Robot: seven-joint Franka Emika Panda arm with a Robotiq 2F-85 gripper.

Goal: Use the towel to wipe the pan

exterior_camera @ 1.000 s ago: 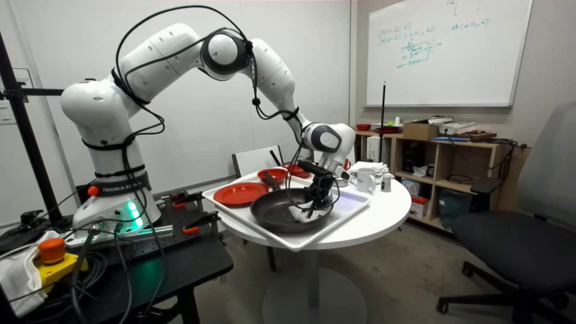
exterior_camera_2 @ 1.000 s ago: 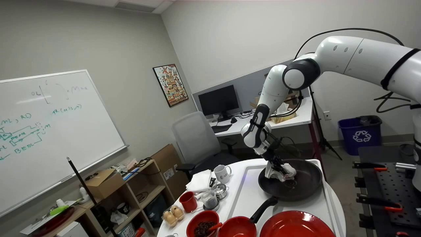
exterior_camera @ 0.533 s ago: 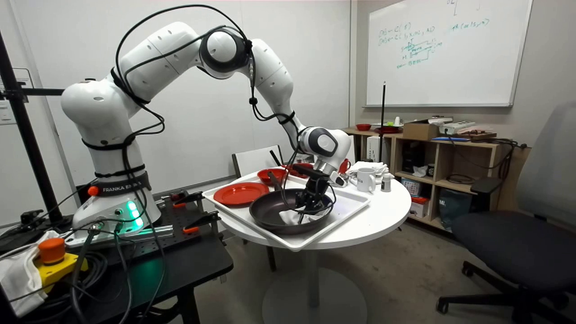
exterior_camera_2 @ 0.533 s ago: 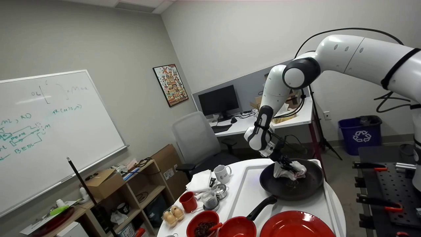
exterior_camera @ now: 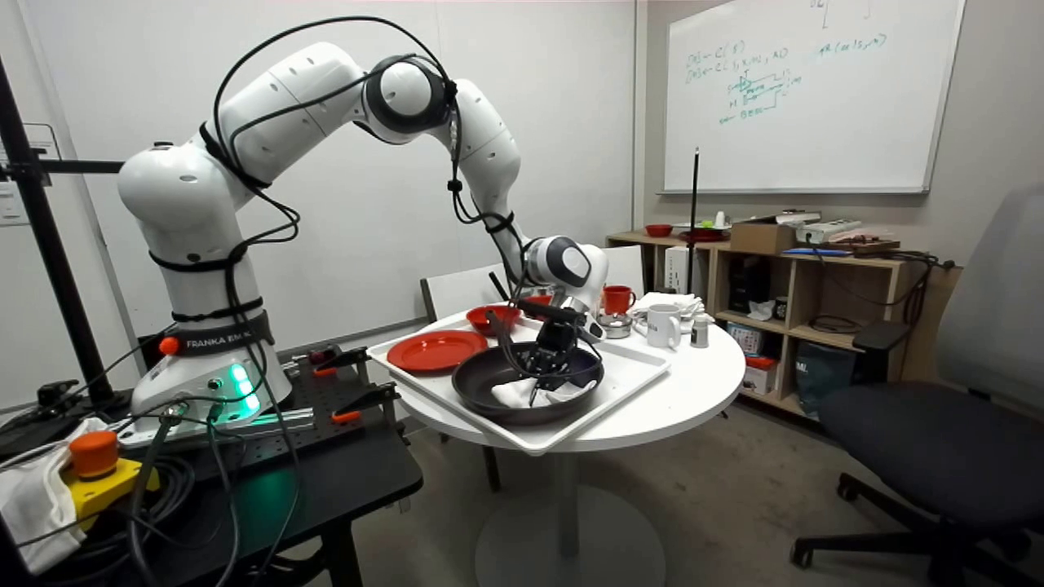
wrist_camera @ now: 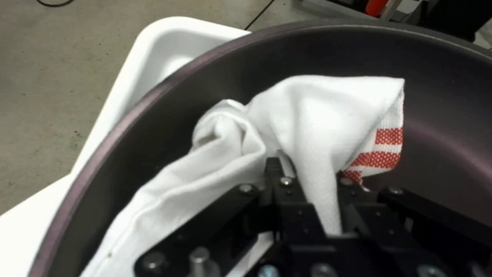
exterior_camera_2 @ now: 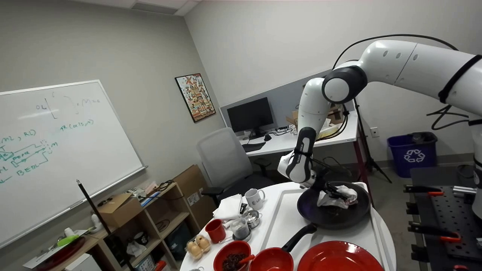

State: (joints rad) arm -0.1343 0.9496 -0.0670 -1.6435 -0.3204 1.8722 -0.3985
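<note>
Pan [exterior_camera: 489,377] — wide, round, black, shallow. Sits in a white tray [exterior_camera_2: 280,218] on a round tabletop [exterior_camera: 710,371]. Rim close to one tray corner; in the wrist view that corner juts past the tabletop's edge, above the floor [wrist_camera: 77,77]. In an exterior view, a broad strip of tray runs between the pan and the tray's left edge. Red plate [exterior_camera: 440,352] near the rim; handle [exterior_camera_2: 301,238] extends toward a small red bowl [exterior_camera_2: 263,258], contact between the two uncertain.

Towel [wrist_camera: 326,111] — white, bunched inside the pan, one fold pinched between the jaws. Dark pan surface shows on both sides of it in the wrist view.

Particular to the wrist view: red checked bands at the towel's hem, sharply seen, and a small brown speck. Particular to an exterior view: eggs [exterior_camera_2: 194,250], a bowl of dark contents [exterior_camera_2: 230,247] with a red spoon [exterior_camera_2: 246,259], a blue recycling bin [exterior_camera_2: 412,165]. Likewise, in an exterior view: green lights [exterior_camera: 243,385], an orange button [exterior_camera: 94,453].

Arm [exterior_camera: 489,134]: arched, elbow raised, lower section sloping to a wrist low above the tray; jaws slanting down inside the pan's rim.
</note>
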